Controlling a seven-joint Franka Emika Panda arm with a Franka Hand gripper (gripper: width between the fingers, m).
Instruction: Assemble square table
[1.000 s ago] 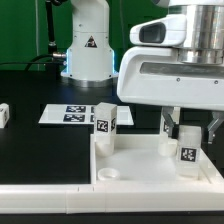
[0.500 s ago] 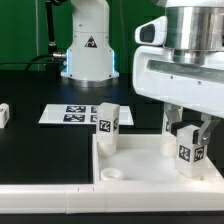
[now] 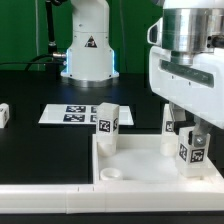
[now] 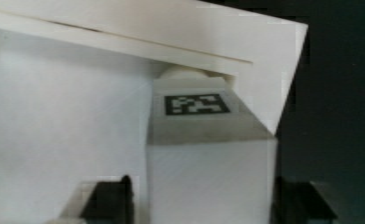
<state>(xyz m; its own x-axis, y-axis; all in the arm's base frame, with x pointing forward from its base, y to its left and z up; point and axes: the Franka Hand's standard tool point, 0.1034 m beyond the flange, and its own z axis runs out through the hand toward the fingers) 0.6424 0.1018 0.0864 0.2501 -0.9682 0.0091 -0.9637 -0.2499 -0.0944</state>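
While square table (image 3: 140,160) sits on black tabletop (image 3: 40,150) — marker board (image 3: 70,114) just beyond.

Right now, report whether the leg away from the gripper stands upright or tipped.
Upright: the table leg stands on end on a corner of the square tabletop, sides vertical.
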